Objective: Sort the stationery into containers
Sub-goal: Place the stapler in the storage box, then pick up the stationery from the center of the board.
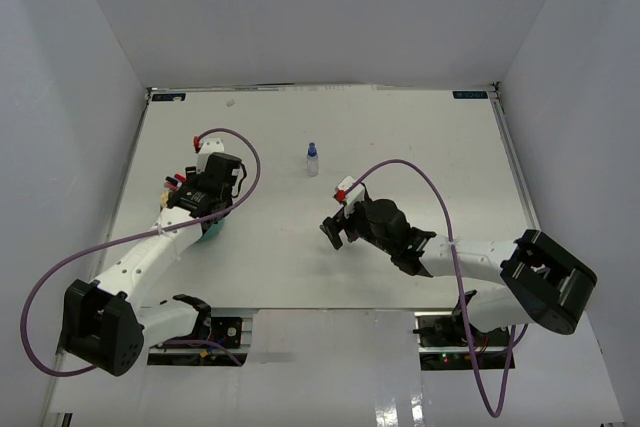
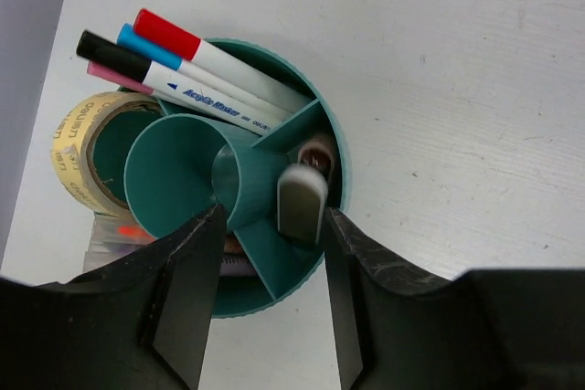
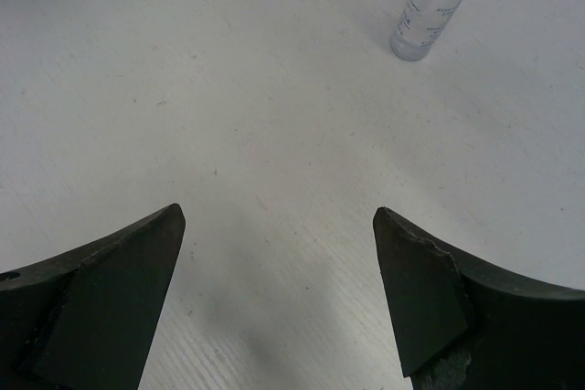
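Left jaws are apart over the teal organiser [image 2: 174,175], straddling a small grey-white block [image 2: 302,203] that shows blurred in a wedge compartment, not visibly pinched. Markers [image 2: 201,79] sit in another section, with a tape roll [image 2: 78,148] at the left edge. Right jaws gape wide over bare bench [image 3: 274,89], with the blue-capped bottle [image 3: 434,6] upright well ahead and to their right, untouched. Bottle looks light, rigid, slick and tippy, so I'd pinch it mid-body, square across, not by the cap.

Four markers [image 2: 212,63], one tape roll [image 2: 69,147], one cup [image 2: 174,175], one bottle [image 3: 430,8]
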`<action>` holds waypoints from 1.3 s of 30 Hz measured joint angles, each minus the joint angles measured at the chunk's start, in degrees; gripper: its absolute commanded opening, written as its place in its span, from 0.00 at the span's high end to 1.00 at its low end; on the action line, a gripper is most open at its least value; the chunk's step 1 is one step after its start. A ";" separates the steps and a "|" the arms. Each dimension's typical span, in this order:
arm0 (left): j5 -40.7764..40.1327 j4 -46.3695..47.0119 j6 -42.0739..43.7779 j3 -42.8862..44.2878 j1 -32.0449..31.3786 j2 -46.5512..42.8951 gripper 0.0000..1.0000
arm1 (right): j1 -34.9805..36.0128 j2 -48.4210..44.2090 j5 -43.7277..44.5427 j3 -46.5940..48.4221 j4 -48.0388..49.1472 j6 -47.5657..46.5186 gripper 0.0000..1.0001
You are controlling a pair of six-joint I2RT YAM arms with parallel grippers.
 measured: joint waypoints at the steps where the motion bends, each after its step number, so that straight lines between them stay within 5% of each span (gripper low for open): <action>1: 0.07 0.11 0.02 0.00 0.00 0.00 0.39 | 0.00 0.00 -0.04 0.00 -0.02 0.00 0.10; 10: 3.48 0.11 0.00 0.85 0.15 0.00 0.18 | 0.00 -0.04 -0.02 0.00 -0.81 -0.02 0.10; 17: 15.61 3.10 -1.62 7.82 -0.42 1.29 0.06 | 0.00 -5.05 2.49 -0.28 -0.94 -0.02 0.10; 28: 26.91 16.46 -4.94 17.88 -10.10 20.41 0.05 | 0.00 -15.34 7.56 -5.53 -0.98 0.00 0.10; 39: 25.00 26.29 -5.38 26.18 -12.41 35.15 0.19 | -0.02 -16.63 9.51 -6.47 -0.98 -0.20 0.10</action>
